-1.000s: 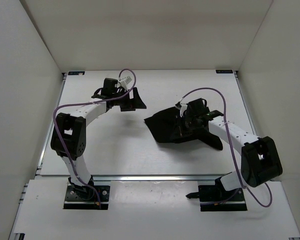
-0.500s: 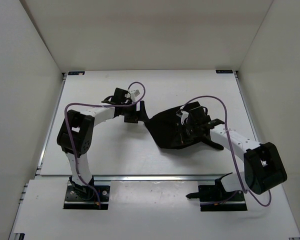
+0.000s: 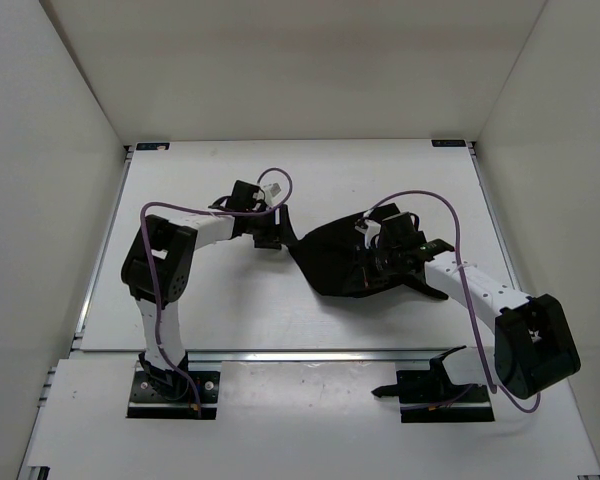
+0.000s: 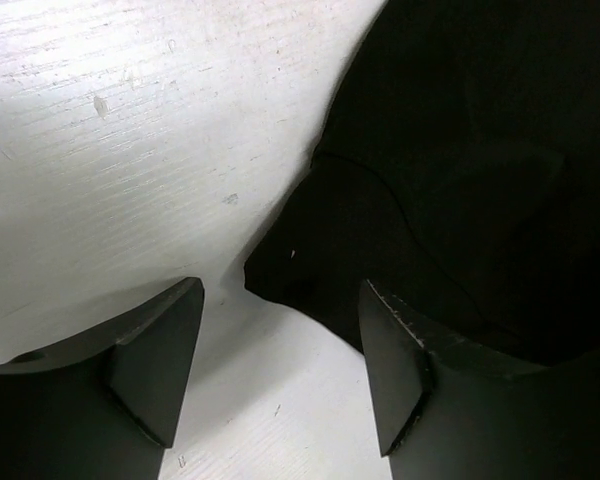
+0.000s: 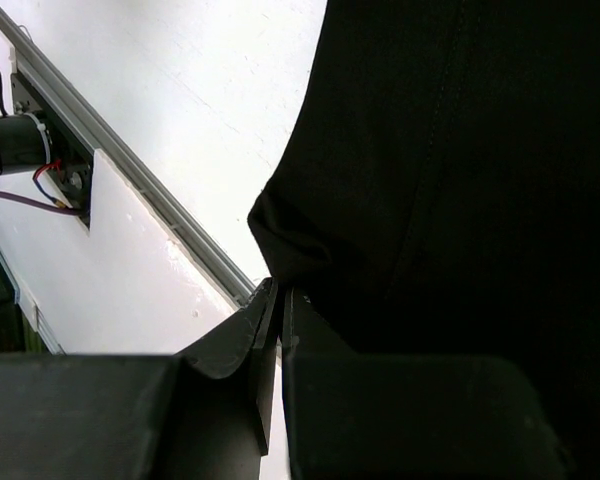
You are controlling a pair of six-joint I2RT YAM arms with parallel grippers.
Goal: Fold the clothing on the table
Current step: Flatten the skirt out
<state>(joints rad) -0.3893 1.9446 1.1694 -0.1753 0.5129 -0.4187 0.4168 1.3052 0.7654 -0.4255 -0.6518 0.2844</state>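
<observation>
The black clothing (image 3: 332, 262) lies bunched on the white table (image 3: 210, 305), right of centre. My right gripper (image 3: 377, 266) is shut on a fold of the garment; in the right wrist view the jaws (image 5: 277, 292) pinch the clothing (image 5: 460, 170), which hangs lifted above the table. My left gripper (image 3: 277, 233) sits at the garment's left edge, open. In the left wrist view its two fingers (image 4: 150, 360) straddle bare table, with a corner of the clothing (image 4: 450, 190) just at the fingertips, not pinched.
A metal rail (image 3: 310, 354) runs along the table's front edge, and also shows in the right wrist view as the rail (image 5: 140, 180). White walls (image 3: 50, 180) enclose the table on the left, back and right. Purple cables (image 3: 430, 200) loop over both arms.
My left arm has moved down and slightly toward the table's front, to the garment's left edge, its jaws narrowing a little. The right gripper has carried the clothing slightly toward the table's front.
</observation>
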